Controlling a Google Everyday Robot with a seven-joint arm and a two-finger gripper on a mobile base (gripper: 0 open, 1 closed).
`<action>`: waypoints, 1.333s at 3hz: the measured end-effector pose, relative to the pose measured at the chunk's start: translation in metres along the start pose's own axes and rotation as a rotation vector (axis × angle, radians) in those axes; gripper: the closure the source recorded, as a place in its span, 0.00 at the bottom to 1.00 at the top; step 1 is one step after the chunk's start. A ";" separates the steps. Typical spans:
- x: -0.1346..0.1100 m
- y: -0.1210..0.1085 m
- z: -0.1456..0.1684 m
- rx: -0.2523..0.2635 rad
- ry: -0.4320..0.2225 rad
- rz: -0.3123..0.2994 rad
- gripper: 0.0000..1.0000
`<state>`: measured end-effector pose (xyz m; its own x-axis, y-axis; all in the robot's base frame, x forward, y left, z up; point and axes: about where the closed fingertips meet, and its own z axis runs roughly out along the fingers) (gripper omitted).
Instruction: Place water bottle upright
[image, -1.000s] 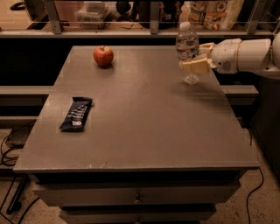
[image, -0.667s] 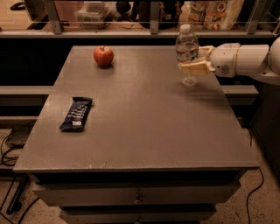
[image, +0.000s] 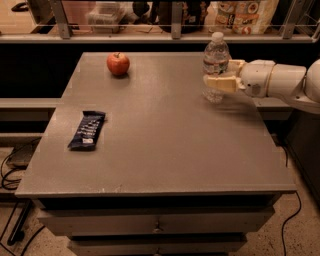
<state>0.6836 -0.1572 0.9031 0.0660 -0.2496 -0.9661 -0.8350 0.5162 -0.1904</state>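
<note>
The water bottle (image: 215, 59) is clear and ribbed with a white cap, and it stands upright at the right side of the grey table (image: 160, 135). Its base rests on the tabletop or just above it. My gripper (image: 219, 80) comes in from the right on a white arm (image: 280, 80) and is opening around the bottle's lower body. A cream finger (image: 221, 83) crosses the bottle's front.
A red apple (image: 118, 63) sits at the table's far left. A dark snack bar (image: 87, 130) lies on the left side. A shelf with packages (image: 240, 15) runs behind the table. Cables (image: 15, 165) lie on the floor at the left.
The arm and bottle have shifted a little nearer the tabletop. The bottle stays upright in the gripper.
</note>
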 end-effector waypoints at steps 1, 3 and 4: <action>0.005 0.001 0.000 0.009 -0.029 0.016 0.27; 0.009 0.001 0.003 0.011 -0.045 0.027 0.00; 0.009 0.001 0.003 0.010 -0.045 0.027 0.00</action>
